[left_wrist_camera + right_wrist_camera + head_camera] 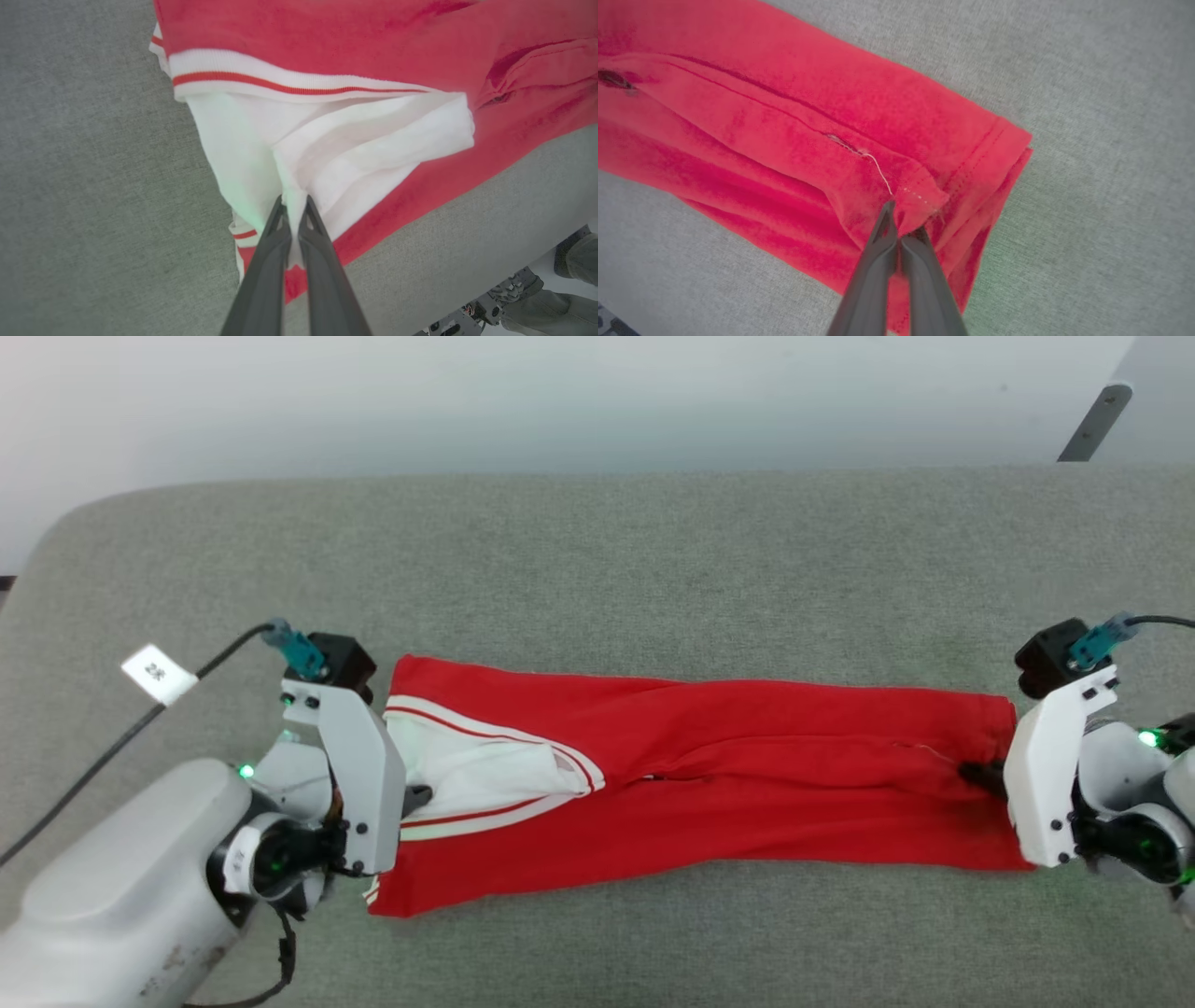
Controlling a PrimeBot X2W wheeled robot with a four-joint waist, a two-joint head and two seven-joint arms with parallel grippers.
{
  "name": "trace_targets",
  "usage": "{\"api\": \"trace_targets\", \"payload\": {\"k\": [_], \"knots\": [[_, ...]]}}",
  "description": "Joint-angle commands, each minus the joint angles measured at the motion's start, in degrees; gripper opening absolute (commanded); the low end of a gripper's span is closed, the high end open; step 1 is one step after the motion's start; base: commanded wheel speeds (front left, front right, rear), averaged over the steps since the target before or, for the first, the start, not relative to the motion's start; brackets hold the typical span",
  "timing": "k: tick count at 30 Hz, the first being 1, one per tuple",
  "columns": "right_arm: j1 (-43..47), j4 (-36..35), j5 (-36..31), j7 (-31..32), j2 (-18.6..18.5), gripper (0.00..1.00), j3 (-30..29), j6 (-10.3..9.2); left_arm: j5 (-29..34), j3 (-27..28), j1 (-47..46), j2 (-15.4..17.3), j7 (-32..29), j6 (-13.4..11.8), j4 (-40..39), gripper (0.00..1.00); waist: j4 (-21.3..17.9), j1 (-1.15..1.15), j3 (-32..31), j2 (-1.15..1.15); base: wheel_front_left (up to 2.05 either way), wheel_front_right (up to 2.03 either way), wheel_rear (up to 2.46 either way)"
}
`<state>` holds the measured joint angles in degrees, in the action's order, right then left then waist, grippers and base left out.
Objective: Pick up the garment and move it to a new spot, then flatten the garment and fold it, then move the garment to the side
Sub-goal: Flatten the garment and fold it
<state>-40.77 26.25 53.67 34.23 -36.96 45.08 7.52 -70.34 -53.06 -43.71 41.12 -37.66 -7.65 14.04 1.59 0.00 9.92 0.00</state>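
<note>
Left end effector [294, 201], garment [747, 775] lengthwise rightward

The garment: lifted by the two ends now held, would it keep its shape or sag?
It would probably sag: the garment lies in soft folds and creases on the grey surface. It is likely light, since the left gripper and right gripper hold it by thin pinched bunches. The folded-in white sleeve may flop out.

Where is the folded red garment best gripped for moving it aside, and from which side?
At both short ends, mid-width, coming from each outer end: the garment lies as a long narrow strip, so a single hold would probably let it sag. The left gripper and right gripper pinch there.
</note>
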Motion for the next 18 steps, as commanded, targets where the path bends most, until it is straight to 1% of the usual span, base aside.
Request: {"api": "trace_targets", "payload": {"k": [1,3,6,7,8,9,10,11,12,13,15,17,18], "knots": [[0.57,0.37,0.64,0.28,0.59,0.0,-0.28,-0.06,-0.39,0.12,0.83,-0.55,0.3,-0.23,0.6,0.0,-0.21,0.0,0.2,0.0,0.0,0.0,0.0],[0.44,1.21,0.39,0.85,1.51,0.0,-0.71,-0.06,-0.37,-0.3,1.08,-1.01,0.1,0.11,1.98,0.0,-0.44,0.0,0.36,0.0,0.0,0.0,0.0],[-0.1,2.55,0.28,1.42,2.84,0.0,-1.2,-0.06,-1.26,-0.2,0.97,-2.56,0.24,1.0,4.52,0.0,-0.72,0.0,0.74,0.0,0.0,0.0,0.0],[-0.37,2.88,0.21,1.38,3.15,0.0,-1.33,-0.06,-1.14,-0.3,0.66,-2.76,0.31,1.34,5.29,0.09,-0.79,0.0,0.87,0.0,0.0,0.0,0.0],[-0.6,3.21,0.1,1.45,3.45,0.0,-1.48,-0.06,-1.05,-0.29,0.26,-3.01,0.46,1.54,6.11,0.26,-0.85,0.0,0.99,0.0,0.0,0.0,0.0],[-0.71,3.51,0.03,1.58,3.74,0.0,-1.57,-0.06,-0.74,-0.33,-0.17,-3.28,0.57,1.8,6.82,0.35,-0.88,0.0,1.1,0.0,0.0,0.0,0.0],[-0.87,3.81,-0.03,1.66,4.06,0.06,-1.73,-0.06,-0.46,-0.37,-0.6,-3.5,0.93,2.13,7.52,0.58,-0.95,0.0,1.19,0.0,0.0,0.0,0.0],[-1.04,4.1,0.01,1.75,4.33,0.2,-1.97,-0.06,-0.34,-0.36,-0.79,-3.79,1.06,2.23,8.14,0.91,-1.0,0.0,1.26,0.0,0.0,0.0,0.0],[-1.11,4.4,0.03,1.94,4.5,0.29,-2.13,-0.06,-0.25,-0.37,-0.95,-4.04,1.12,2.55,8.7,1.0,-1.0,0.0,1.3,0.0,0.0,0.0,0.0],[-1.26,4.62,-0.02,2.1,4.66,0.34,-2.19,-0.06,-0.03,-0.46,-1.27,-4.13,1.2,2.72,9.25,1.0,-1.0,0.0,1.31,0.0,0.0,0.0,0.0],[-1.83,4.96,-0.18,2.43,4.87,0.48,-2.46,-0.06,0.04,-0.37,-1.93,-4.19,1.3,3.05,10.15,1.0,-1.04,0.0,1.24,0.0,0.0,0.0,0.0],[-2.27,5.23,-0.4,2.61,5.15,0.92,-2.83,-0.06,0.54,-0.35,-2.36,-4.18,1.66,3.24,10.54,1.0,-1.09,0.0,1.16,0.0,0.0,0.0,0.0],[-2.41,5.33,-0.62,2.7,5.16,1.0,-3.05,-0.06,0.48,-0.27,-2.46,-4.18,1.72,3.33,10.77,1.0,-1.11,0.0,1.13,0.0,0.0,0.0,0.0]]}}
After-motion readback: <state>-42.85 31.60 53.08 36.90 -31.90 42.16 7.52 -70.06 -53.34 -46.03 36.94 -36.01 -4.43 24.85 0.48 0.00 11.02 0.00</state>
